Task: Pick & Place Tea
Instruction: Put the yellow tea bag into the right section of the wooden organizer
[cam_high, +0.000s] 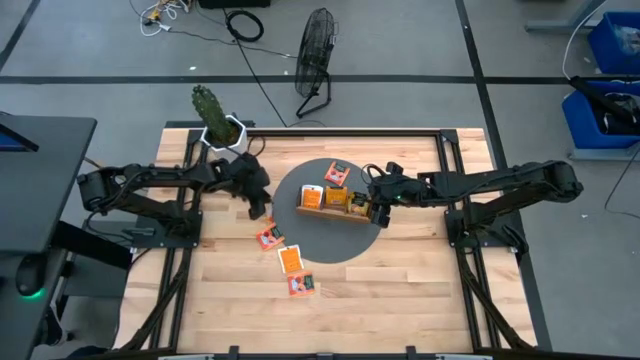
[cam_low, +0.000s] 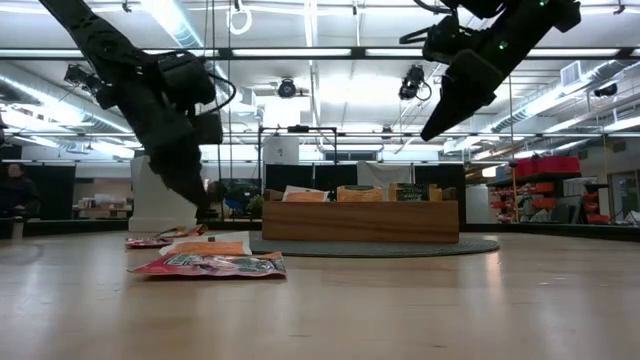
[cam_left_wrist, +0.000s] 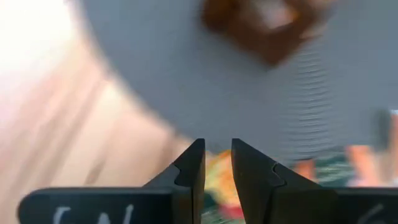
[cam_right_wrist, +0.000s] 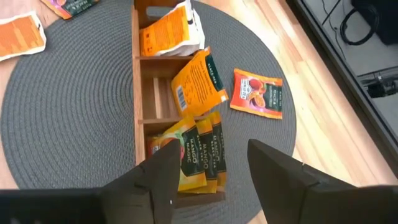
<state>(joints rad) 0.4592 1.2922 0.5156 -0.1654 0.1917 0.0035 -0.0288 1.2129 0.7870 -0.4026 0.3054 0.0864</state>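
Orange flat paper tea sachets (cam_right_wrist: 194, 154) stand in the brown wooden compartment tray (cam_right_wrist: 138, 118) on the round grey woven mat (cam_right_wrist: 68, 106). Above them, the right gripper (cam_right_wrist: 208, 171) hangs with jaws released, apparently just after a drop. The left gripper (cam_high: 258, 205) reaches toward loose sachets (cam_high: 290, 260) on the wooden worktop (cam_high: 400, 300); whether its narrow jaws grasp 1 is unclear.

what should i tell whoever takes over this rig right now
Right gripper: open, above the end compartment of the wooden tray, holding nothing.
Left gripper: down at the grey mat's edge, fingers narrowly apart around an orange sachet; whether it is gripped is unclear.
Done: sachets stand in the tray compartments.
Left: three sachets on the wood, one on the mat behind the tray.
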